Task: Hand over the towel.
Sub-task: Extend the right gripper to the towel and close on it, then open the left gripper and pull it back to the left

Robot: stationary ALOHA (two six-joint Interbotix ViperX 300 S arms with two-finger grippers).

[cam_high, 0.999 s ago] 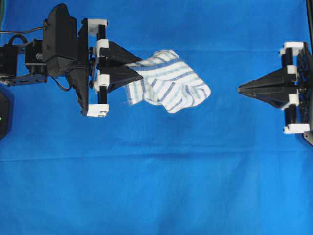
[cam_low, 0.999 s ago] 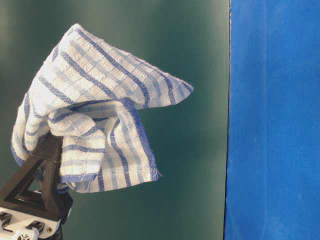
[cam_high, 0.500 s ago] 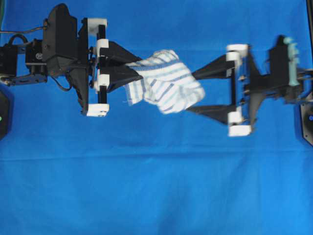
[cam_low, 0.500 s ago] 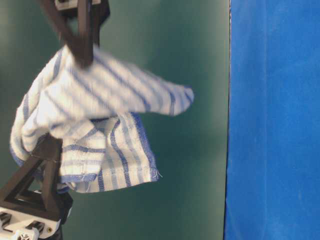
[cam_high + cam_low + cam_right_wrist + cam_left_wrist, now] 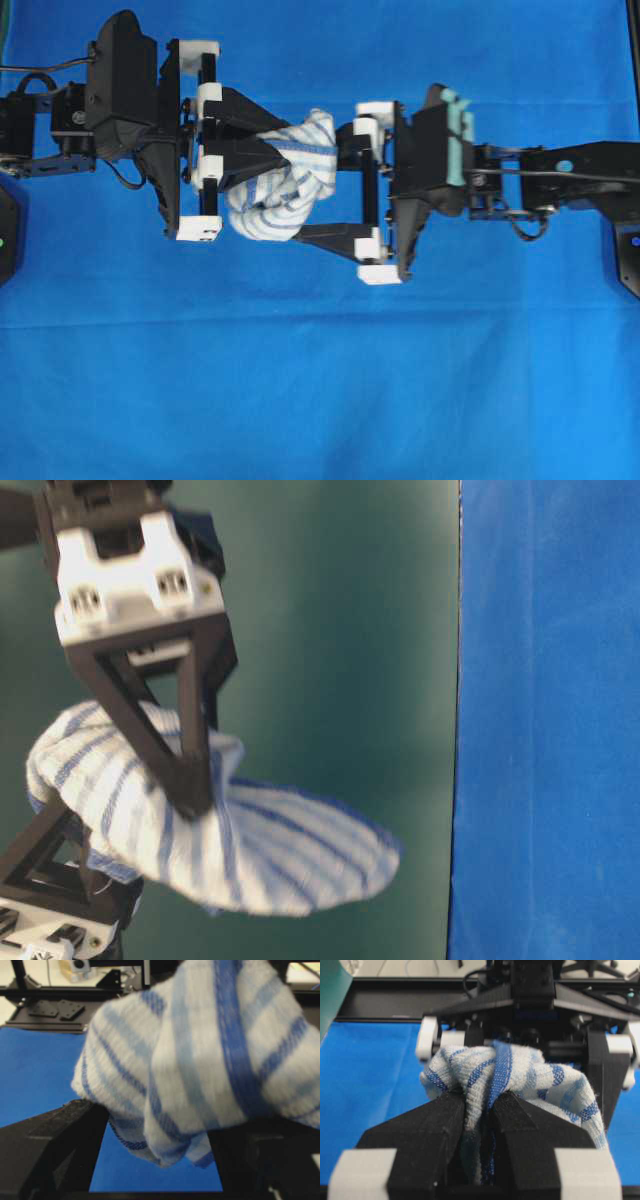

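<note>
The right gripper point(image 5: 325, 187) had rushed in, jaws wide around the towel point(image 5: 285, 185), which the left gripper point(image 5: 262, 145) pinched tight above the tablecloth point(image 5: 320, 380).

A bright blue cloth point(image 5: 320, 400) covers the whole bench, lit evenly from above. In the table-level view a dark green wall point(image 5: 330, 630) stands at 9 o'clock. In the left wrist view a black rail point(image 5: 380, 1005) runs at 12 o'clock.

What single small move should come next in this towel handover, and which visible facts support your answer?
Probably the right gripper should close. Its jaws stand wide open around the towel, which bunches between them, while the left gripper is shut on the other end. Without a second grip, the left should not release.
</note>
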